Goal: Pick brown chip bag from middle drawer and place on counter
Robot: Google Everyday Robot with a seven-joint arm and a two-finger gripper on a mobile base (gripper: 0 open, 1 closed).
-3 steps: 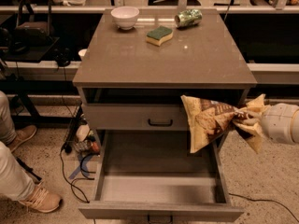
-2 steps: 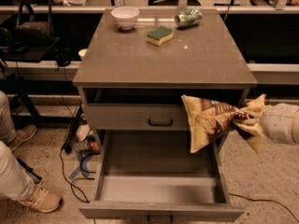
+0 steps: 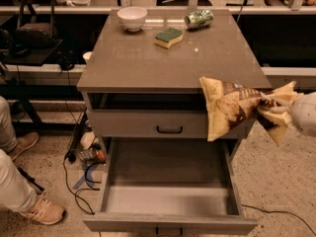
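A: Where is the hand (image 3: 274,106) hanging?

B: It is hanging at the right, just beside the near right corner of the table (image 3: 148,63), at about the height of the table's edge. It is clamping tightly on the right end of the bag (image 3: 232,110).

A: And where is the bag sitting?

B: It is not sitting on anything. It is hanging in the air and stretching to the left from the hand. Its left end is covering part of the table's near edge and the right end of the top drawer (image 3: 138,124).

A: What is the drawer (image 3: 168,201) doing?

B: It is standing pulled out toward the near side, showing its pale floor, below the bag.

A: What is lying on the table?

B: At the far side a bowl (image 3: 132,18), a sponge (image 3: 168,37) and a can (image 3: 199,19) on its side are resting, well apart from the bag.
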